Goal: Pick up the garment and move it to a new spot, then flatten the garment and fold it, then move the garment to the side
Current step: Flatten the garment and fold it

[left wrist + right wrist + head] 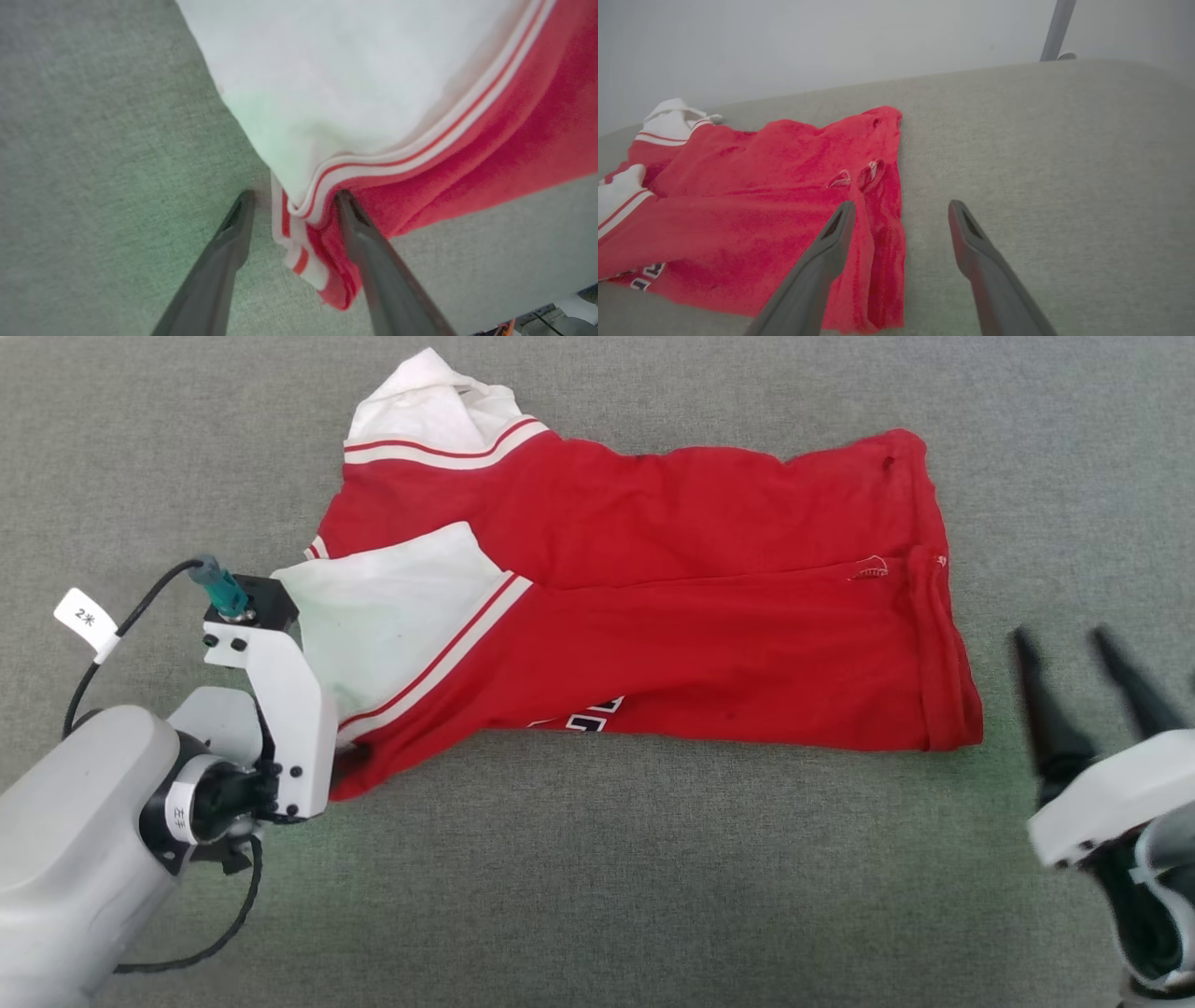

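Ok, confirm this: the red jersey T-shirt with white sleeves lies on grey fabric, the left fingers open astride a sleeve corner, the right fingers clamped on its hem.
Not clamped: the head view shows the right fingers open and apart from the red jersey T-shirt with white sleeves, beside its hem over the grey fabric. The rest holds.

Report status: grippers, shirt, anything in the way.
Left gripper open, astride garment sleeve corner. Right gripper open, apart from it. Garment lies partly folded. No obstacles seen.
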### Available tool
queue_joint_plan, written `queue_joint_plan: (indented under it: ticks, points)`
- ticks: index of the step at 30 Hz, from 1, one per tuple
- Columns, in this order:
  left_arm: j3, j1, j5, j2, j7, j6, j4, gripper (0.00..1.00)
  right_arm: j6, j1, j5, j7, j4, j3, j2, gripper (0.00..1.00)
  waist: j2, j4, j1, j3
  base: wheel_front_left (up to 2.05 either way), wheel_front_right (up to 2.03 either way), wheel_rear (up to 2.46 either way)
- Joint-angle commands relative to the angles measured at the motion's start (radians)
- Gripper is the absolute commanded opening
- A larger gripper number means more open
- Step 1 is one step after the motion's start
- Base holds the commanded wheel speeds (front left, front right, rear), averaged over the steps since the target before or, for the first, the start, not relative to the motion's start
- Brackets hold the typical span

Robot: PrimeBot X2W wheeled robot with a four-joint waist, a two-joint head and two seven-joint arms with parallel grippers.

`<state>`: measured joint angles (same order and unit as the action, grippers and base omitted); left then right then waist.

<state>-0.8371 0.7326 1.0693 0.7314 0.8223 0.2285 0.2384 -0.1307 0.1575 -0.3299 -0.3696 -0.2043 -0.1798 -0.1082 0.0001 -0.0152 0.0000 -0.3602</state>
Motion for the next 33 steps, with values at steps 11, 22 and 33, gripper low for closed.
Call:
queue_joint_plan:
  ticks: [11, 22, 33]
  points:
    - [-0.031, 0.030, -0.015, -0.065, -0.033, -0.075, 0.105, 0.00, 0.000, -0.007, -0.072, -0.286, 0.059, 0.052, -0.039, 1.00, -0.0001, 0.027, 0.0000, -0.001, 0.00, 0.00, 0.00]
    - [-0.041, 0.055, -0.013, -0.112, -0.049, -0.105, 0.152, 0.00, 0.000, 0.069, -0.038, -0.529, 0.241, 0.091, -0.076, 0.46, -0.0001, 0.067, 0.0000, -0.021, 0.00, 0.00, 0.00]
    - [-0.022, 0.074, -0.003, -0.077, -0.030, -0.095, 0.136, 0.00, 0.000, 0.111, -0.093, -0.647, 0.192, 0.083, -0.145, 0.00, -0.0001, 0.082, 0.0000, -0.004, 0.00, 0.00, 0.00]
